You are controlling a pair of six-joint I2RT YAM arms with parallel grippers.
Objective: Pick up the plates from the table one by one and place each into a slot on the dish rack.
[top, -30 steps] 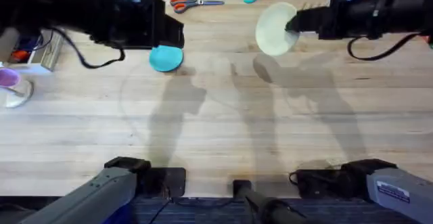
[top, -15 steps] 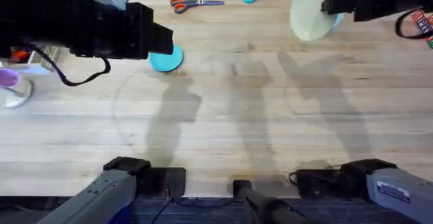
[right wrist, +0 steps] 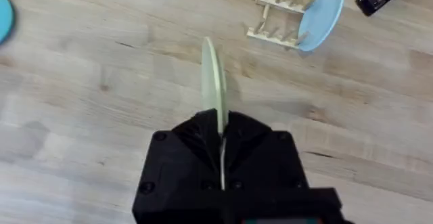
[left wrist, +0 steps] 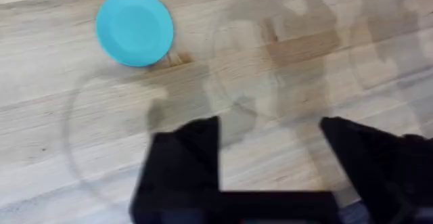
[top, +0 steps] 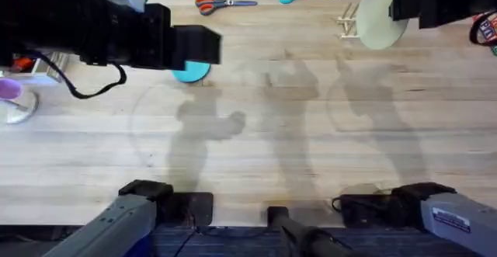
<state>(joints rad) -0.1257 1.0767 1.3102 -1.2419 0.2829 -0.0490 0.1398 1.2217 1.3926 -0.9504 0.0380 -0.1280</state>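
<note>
Overhead, the pale yellow plate hangs with its broad face showing at 1 o'clock, pinched at its rim in your right gripper, beside the dish rack, where 1 grey-blue plate already leans. Line the rim up with an open slot between pegs, lower it squarely, and release only once it seats. The turquoise plate lies flat on the table at 11 o'clock, under your left gripper, spread wide and holding nothing.
</note>
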